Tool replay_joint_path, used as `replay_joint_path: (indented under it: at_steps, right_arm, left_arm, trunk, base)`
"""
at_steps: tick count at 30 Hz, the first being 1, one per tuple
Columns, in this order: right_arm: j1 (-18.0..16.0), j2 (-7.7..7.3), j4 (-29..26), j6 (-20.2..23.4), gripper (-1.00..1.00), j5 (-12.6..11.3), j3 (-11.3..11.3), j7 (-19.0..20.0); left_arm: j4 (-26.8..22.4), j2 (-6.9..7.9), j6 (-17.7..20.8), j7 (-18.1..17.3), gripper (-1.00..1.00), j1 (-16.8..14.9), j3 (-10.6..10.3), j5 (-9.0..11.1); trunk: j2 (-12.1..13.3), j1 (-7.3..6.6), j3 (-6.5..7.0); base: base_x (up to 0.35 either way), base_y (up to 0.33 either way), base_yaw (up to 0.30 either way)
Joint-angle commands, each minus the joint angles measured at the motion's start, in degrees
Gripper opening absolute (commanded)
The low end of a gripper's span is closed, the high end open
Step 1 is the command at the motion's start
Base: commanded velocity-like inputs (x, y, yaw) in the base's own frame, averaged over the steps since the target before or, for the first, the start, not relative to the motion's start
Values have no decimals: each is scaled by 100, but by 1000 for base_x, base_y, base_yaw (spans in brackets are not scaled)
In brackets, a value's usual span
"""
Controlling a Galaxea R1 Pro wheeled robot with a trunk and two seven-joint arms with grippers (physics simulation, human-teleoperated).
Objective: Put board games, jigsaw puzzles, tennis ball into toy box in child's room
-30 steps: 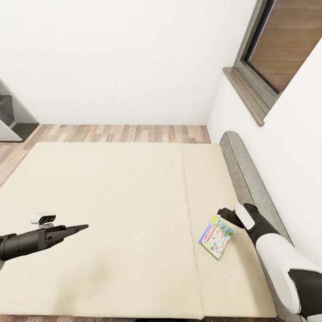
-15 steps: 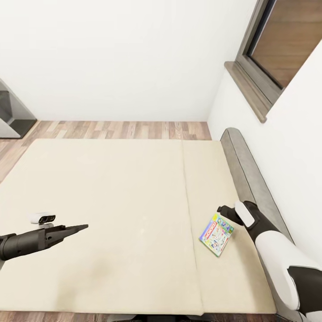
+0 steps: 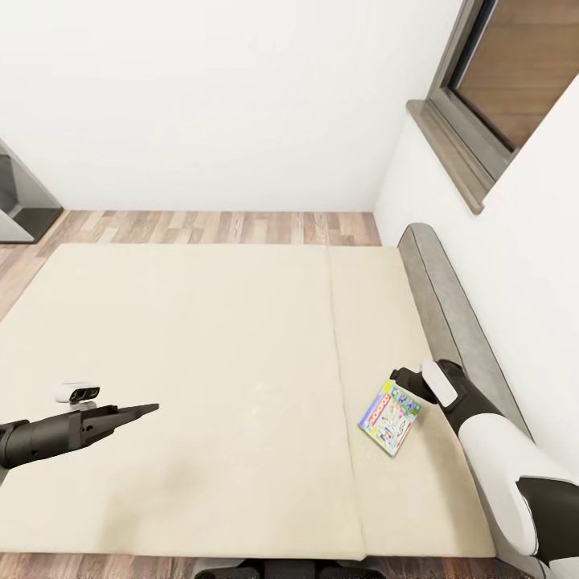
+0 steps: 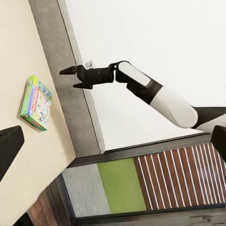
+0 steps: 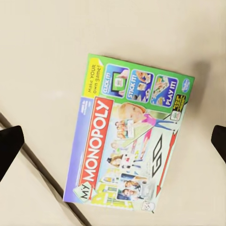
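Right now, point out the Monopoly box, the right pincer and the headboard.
Monopoly box (image 5: 129, 153), right wrist view, middle of the printed lid.
right pincer (image 4: 68, 78), left wrist view, midway between its open fingertips.
headboard (image 3: 442, 301), head view, grey top face beside the mattress.

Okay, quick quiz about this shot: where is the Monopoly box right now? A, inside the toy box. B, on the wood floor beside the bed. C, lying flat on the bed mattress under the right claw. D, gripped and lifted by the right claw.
C: the Monopoly box lies flat on the beige mattress, and the left wrist view shows the right claw open above it, not touching it.
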Motion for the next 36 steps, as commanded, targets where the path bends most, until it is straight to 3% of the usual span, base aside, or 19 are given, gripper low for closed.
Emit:
replay_joint_path:
  at_steps: [1, 36]
  right_arm:
    - [-2, 3, -10, 17, 100, -61, -5, -54]
    - [4, 3, 48, -34, 100, -61, -4, -67]
  left_arm:
    - [-2, 2, 62, -21, 100, -2, -1, -3]
    - [-2, 2, 56, -21, 100, -2, -1, -32]
  trunk:
    - [-10, 3, -17]
    - [-10, 3, -345]
  base:
    - [0, 0, 0]
    - [0, 0, 0]
